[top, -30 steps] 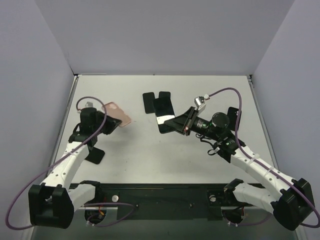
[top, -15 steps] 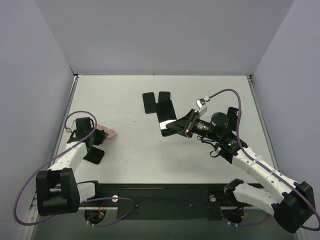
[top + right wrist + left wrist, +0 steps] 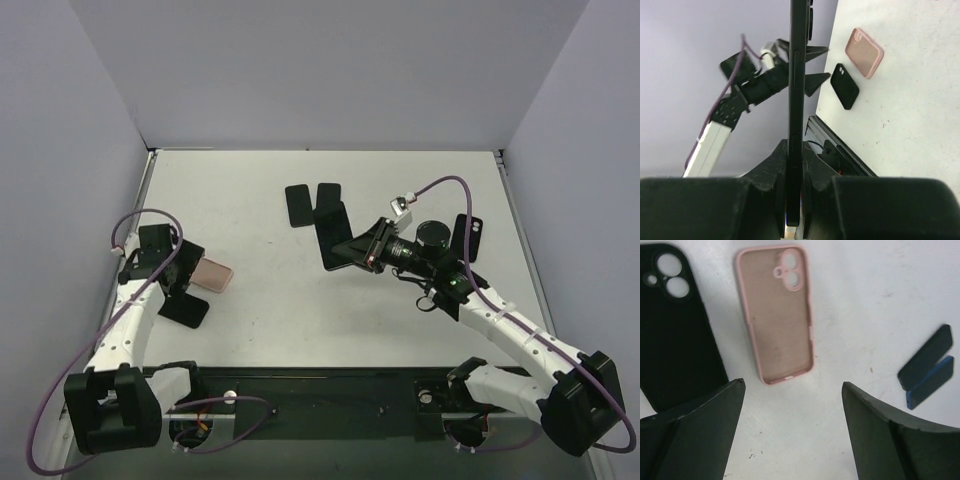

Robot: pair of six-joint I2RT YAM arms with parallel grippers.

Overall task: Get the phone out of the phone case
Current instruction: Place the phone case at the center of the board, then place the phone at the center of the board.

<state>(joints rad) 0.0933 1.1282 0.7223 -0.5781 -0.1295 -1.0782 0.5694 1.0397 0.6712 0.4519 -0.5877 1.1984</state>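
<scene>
Pink case (image 3: 776, 315) lying empty, left pincer (image 3: 792, 385) spread above it, right pincer (image 3: 796, 150) clamping black phone (image 3: 798, 70)

The top external view looks down from above and behind the arm bases towards the far wall, taking in the whole counter (image 3: 270, 310) from a distance. The left wrist view looks almost straight down, close to the counter, past the left tool (image 3: 793, 384) at the bottom edge. The right wrist view is rolled sideways, so the counter stands upright on the right. It sights along the right tool (image 3: 795, 150) and the black phone (image 3: 796, 75) clamped edge-on, towards the left arm (image 3: 735, 100). All three views share the pink phone case (image 3: 776, 315) and the black phone case (image 3: 675, 325) beside it.
</scene>
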